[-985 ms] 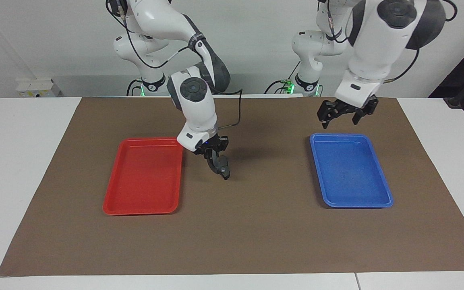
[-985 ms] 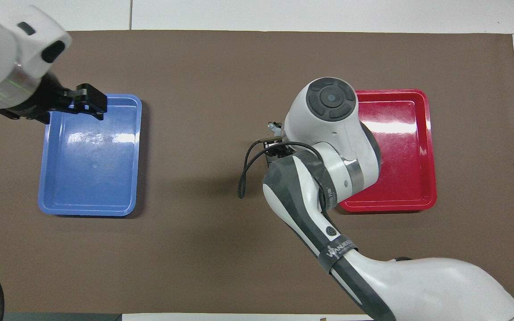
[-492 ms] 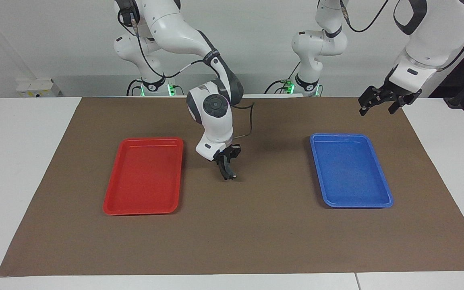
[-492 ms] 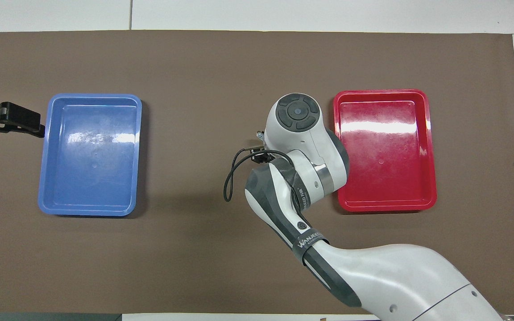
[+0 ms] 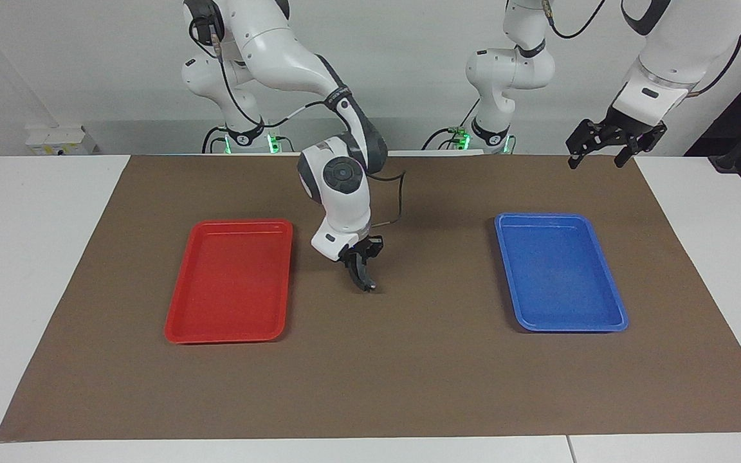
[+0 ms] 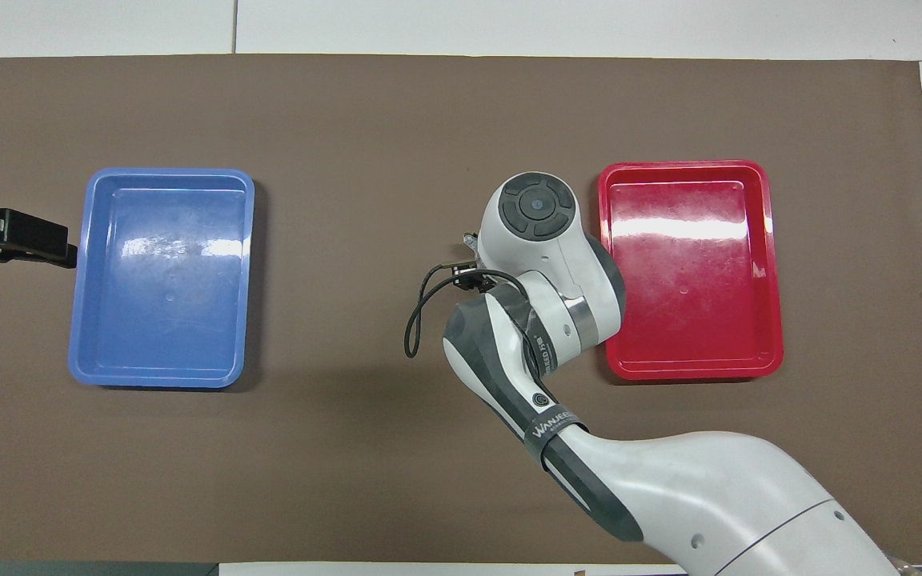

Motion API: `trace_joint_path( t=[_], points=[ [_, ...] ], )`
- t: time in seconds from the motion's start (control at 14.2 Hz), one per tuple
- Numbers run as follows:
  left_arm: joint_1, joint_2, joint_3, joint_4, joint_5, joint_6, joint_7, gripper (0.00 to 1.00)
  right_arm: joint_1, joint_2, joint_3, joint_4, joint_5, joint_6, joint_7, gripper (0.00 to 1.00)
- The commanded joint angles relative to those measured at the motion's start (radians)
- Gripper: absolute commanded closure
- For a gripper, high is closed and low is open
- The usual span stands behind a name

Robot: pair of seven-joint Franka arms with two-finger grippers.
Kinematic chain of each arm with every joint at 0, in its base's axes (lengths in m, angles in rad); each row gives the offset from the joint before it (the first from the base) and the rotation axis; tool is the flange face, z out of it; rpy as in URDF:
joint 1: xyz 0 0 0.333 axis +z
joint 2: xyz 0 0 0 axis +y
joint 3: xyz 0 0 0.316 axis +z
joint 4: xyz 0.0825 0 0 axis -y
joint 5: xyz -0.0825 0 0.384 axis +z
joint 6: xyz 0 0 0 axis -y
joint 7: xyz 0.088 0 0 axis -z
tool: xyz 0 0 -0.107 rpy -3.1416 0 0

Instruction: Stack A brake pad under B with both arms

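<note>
My right gripper [image 5: 362, 275] is low over the brown mat [image 5: 409, 360], beside the red tray [image 5: 229, 331] toward the table's middle. It is shut on a dark grey pad [image 5: 366, 281] that hangs on edge, with its lower tip at the mat. I cannot tell whether it is the A brake pad or B. The other pad is out of view. In the overhead view the right arm's wrist [image 6: 537, 210] hides this gripper and the pad. My left gripper [image 5: 597, 156] is open and empty, raised over the mat's corner near the left arm's base. It also shows in the overhead view [image 6: 25, 238].
The red tray [image 6: 773, 264] and the blue tray [image 5: 563, 325] lie empty on the mat, one toward each arm's end. The blue tray also shows in the overhead view [image 6: 161, 376]. A black cable [image 6: 417, 316] loops off the right wrist.
The right gripper carried the pad from the red tray's edge toward the middle and lower. The left gripper left the blue tray, rose, and moved out toward its own end of the table.
</note>
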Motion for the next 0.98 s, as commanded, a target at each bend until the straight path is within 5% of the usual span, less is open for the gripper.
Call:
trace_joint_path(
  t=[0.0, 0.91],
  points=[
    [-0.001, -0.017, 0.004, -0.028, -0.007, 0.012, 0.003, 0.0, -0.01, -0.013, 0.001, -0.021, 0.008, 0.023, -0.04, 1.0],
    [-0.004, -0.012, 0.0, -0.036, -0.009, 0.011, 0.001, 0.0, -0.003, -0.027, 0.001, -0.07, 0.008, 0.051, -0.075, 1.0]
  ],
)
